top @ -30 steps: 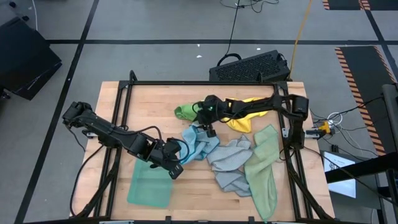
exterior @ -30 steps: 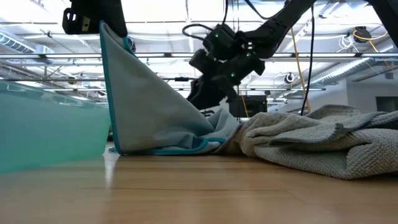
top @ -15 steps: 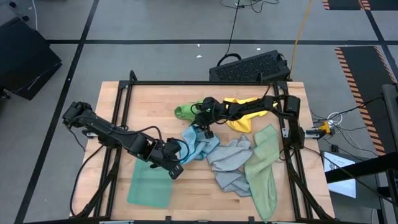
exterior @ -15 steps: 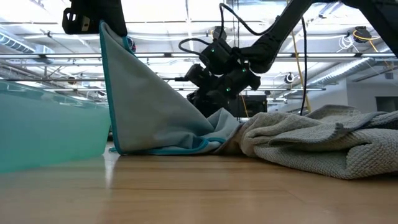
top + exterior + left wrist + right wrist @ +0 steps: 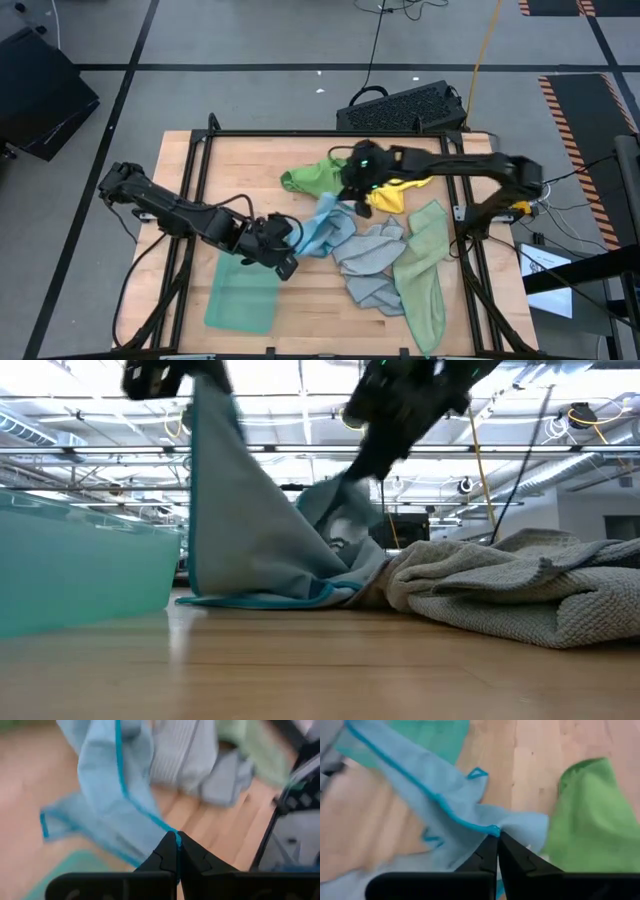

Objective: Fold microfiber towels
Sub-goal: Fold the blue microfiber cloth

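A light blue towel point(image 5: 322, 230) with a darker blue hem lies mid-table, and both grippers are shut on it. My left gripper point(image 5: 292, 238) has its near-left part and my right gripper point(image 5: 351, 196) its far part. In the low view the towel point(image 5: 255, 530) stands up in two peaks, its lower folds point(image 5: 270, 598) resting on the wood. A translucent teal green plastic bin stands at the near left. Bright green point(image 5: 310, 178), yellow point(image 5: 388, 196), grey point(image 5: 370, 262) and pale sage point(image 5: 425, 272) towels lie crumpled around it. My left gripper pinches the light blue towel's hemmed edge point(image 5: 170, 831) between its two shut fingers, slanting down from the table's left. That part is held high point(image 5: 205, 400) and the cloth hangs from it down to the table. My right gripper pinches the towel at its hemmed edge point(image 5: 492, 828) between its shut fingers, slanting down from the table's right. That part is raised off the table point(image 5: 345, 485). The hem runs fairly straight toward the other gripper.
A black metal frame point(image 5: 300, 133) rims the wooden table. A black keyboard-like object point(image 5: 400, 108) sits beyond the far edge. The crumpled towels fill the middle and right of the table. Bare wood point(image 5: 240, 170) shows at the far left.
My right gripper has shut on the light blue towel's far part and risen with it, moving toward the table's right and rolling. That part of the towel is lifted into a second peak, while its lower folds stay on the table. My left gripper keeps its hold.
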Action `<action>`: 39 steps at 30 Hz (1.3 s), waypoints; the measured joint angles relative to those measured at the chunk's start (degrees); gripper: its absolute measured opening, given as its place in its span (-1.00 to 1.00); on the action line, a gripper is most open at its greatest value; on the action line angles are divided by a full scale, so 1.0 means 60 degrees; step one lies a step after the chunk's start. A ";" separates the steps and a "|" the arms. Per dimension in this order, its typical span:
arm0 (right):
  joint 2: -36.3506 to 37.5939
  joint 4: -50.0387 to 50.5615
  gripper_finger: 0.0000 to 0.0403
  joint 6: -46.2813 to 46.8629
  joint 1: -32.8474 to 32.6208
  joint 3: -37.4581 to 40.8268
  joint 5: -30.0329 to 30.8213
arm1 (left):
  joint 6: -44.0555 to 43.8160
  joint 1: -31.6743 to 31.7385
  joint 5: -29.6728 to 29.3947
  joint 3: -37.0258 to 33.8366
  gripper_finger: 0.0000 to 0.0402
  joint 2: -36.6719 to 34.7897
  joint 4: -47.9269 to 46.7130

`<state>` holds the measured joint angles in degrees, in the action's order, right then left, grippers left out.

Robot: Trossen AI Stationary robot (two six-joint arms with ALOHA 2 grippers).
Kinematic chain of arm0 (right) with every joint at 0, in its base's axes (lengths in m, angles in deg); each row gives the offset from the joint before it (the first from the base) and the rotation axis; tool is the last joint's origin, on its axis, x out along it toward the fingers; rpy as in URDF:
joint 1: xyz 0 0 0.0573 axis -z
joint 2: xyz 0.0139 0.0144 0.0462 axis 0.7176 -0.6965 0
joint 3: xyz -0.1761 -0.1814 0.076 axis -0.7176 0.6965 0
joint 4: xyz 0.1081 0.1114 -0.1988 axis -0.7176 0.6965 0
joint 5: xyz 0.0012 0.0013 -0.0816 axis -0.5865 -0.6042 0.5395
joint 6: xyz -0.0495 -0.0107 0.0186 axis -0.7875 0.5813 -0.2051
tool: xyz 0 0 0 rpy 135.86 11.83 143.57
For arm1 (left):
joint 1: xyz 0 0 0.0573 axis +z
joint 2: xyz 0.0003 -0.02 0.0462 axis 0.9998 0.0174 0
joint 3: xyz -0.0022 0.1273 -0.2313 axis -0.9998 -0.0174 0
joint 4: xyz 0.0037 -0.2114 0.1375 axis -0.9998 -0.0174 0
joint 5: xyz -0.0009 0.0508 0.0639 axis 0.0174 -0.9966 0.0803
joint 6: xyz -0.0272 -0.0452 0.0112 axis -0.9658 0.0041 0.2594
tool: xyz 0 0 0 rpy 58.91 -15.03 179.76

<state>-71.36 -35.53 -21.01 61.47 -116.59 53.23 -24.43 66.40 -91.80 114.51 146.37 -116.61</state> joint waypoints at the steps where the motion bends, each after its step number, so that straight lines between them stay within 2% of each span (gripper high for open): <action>1: 0.0388 0.0450 -0.99 0.0333 0.0000 0.0000 -0.0004 | 0.0167 0.0011 -0.0358 0.0026 -0.99 -0.0058 0.0023; 4: 0.1460 0.1631 -0.99 0.1482 0.0001 0.0000 -0.0014 | 0.0821 0.0151 -0.1150 0.0066 -0.99 -0.0252 0.0309; 8: 0.2605 0.2769 -0.99 0.3147 -0.0114 0.0000 -0.0594 | 0.1917 0.0501 -0.1285 0.0066 -0.99 -0.0625 0.1170; 11: 0.3289 0.3089 -1.00 0.4764 -0.0466 0.0007 -0.1599 | 0.2853 0.0785 -0.0507 0.0062 -0.99 -0.0939 0.2328; 13: 0.3762 0.3113 -1.00 0.6136 -0.0852 0.0007 -0.2265 | 0.3422 0.0893 0.0404 0.0075 -0.99 -0.1163 0.3504; 16: 0.4458 0.2489 -1.00 0.8474 -0.1642 0.0007 -0.3014 | 0.3997 0.1010 0.1585 0.0070 -0.99 -0.1562 0.5029; 20: 0.5264 0.1141 -1.00 1.1573 -0.2778 -0.0023 -0.2562 | 0.4947 0.1135 0.2236 0.0077 -0.99 -0.2114 0.6819; 23: 0.5445 0.1030 -1.00 1.2887 -0.3408 -0.0187 -0.1705 | 0.5968 0.1361 0.2230 0.0090 -0.99 -0.2559 0.6645; 26: 0.5412 0.1546 -1.00 1.3043 -0.3576 -0.0248 -0.1442 | 0.7123 0.1733 0.1422 0.0092 -0.99 -0.2876 0.5272; 29: 0.5167 0.2503 -1.00 1.2306 -0.3306 -0.0249 -0.1231 | 0.7632 0.2279 -0.0047 0.0077 -0.99 -0.2988 0.3252; 31: 0.4897 0.3142 -1.00 1.1535 -0.2968 -0.0248 -0.0951 | 0.7933 0.2898 -0.0435 0.0069 -0.99 -0.2963 0.2059; 34: 0.4464 0.4094 -1.00 1.0524 -0.2258 -0.0240 -0.0433 | 0.8006 0.4016 -0.0290 -0.0092 -0.99 -0.2807 0.1370; 39: 0.3662 0.4249 -1.00 0.8701 -0.0762 -0.0237 0.0261 | 0.8210 0.5662 0.1021 -0.0477 -0.99 -0.2569 0.1558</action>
<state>-49.39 -10.03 31.19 56.90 -118.01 54.80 24.83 100.38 -85.68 111.65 130.95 -107.26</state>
